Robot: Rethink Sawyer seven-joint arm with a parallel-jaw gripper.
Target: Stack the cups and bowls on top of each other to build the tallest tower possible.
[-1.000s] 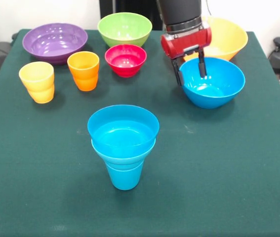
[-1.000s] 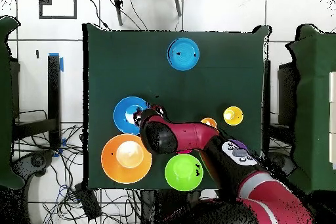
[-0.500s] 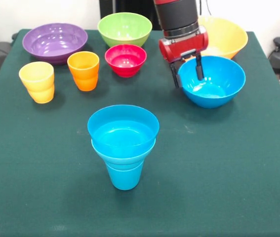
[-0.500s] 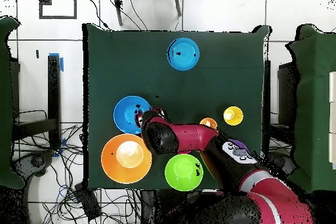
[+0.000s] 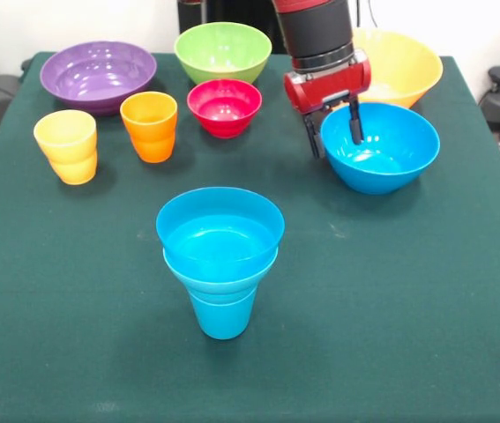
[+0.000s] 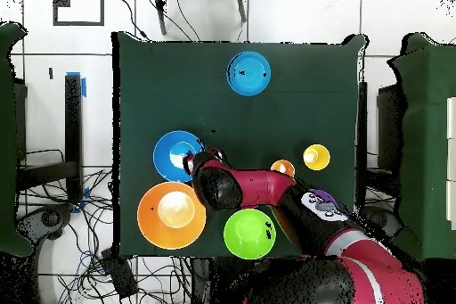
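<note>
Since a second ago the claw [image 5: 332, 135] has sunk a little at the large blue bowl [image 5: 380, 148], its near-left rim between the open fingers, one inside and one outside the wall. Just behind it lies the yellow-orange bowl [image 5: 401, 62]; the purple bowl [image 5: 98, 74], green bowl [image 5: 223, 49], red bowl [image 5: 224, 107], yellow cup [image 5: 66, 145] and orange cup [image 5: 150, 126] stand apart on the green surface [image 5: 391, 291]. Nearer the camera stands the tower [image 5: 220, 258]: a blue cup carrying two nested blue bowls.
</note>
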